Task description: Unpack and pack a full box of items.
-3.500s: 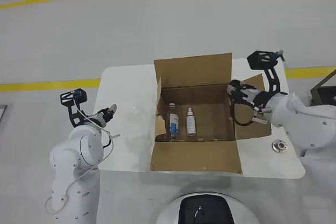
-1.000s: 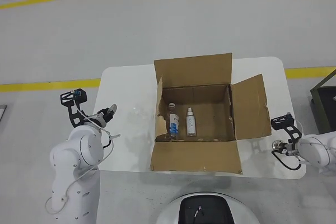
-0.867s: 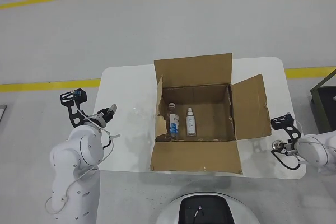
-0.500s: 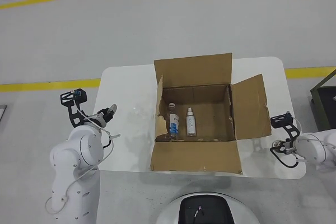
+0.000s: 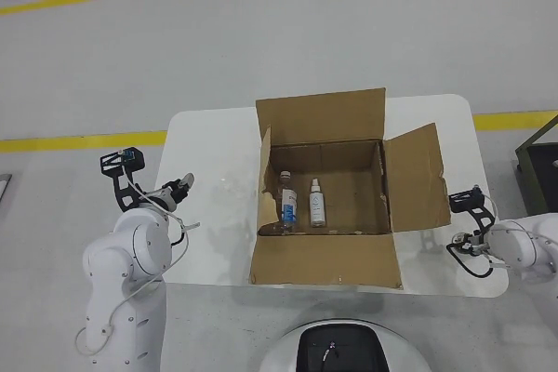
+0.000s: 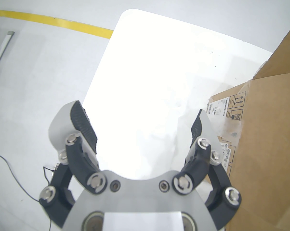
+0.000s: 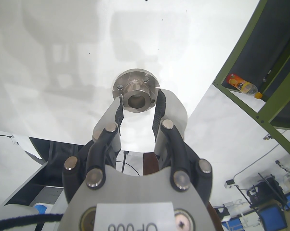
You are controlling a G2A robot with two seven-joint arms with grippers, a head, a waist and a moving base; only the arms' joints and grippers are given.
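Observation:
An open cardboard box (image 5: 324, 116) stands in the middle of the white table (image 5: 214, 167). Two bottles lie on its floor: one with a blue label (image 5: 287, 206) and a white spray bottle (image 5: 317, 203). My left gripper (image 5: 179, 189) hangs open and empty over the table's left edge; in the left wrist view the left gripper (image 6: 140, 118) faces bare table, with the box's side (image 6: 267, 126) off to the right. My right gripper (image 5: 462, 244) is low at the table's right front, right of the box flap. In the right wrist view the right gripper (image 7: 139, 97) has its pads open around the hub of a metal flange (image 7: 133, 79).
A green-framed rack (image 5: 549, 158) stands off the table's right side, with an orange drink bottle (image 7: 242, 86) on its shelf. The box's right flap (image 5: 418, 177) leans out toward the right arm. Bare table (image 6: 159, 61) lies left of the box.
The right arm came away from the box's right flap down to the flange at the table's right front. Over the last second its wrist only shifted slightly. The left arm stayed still.

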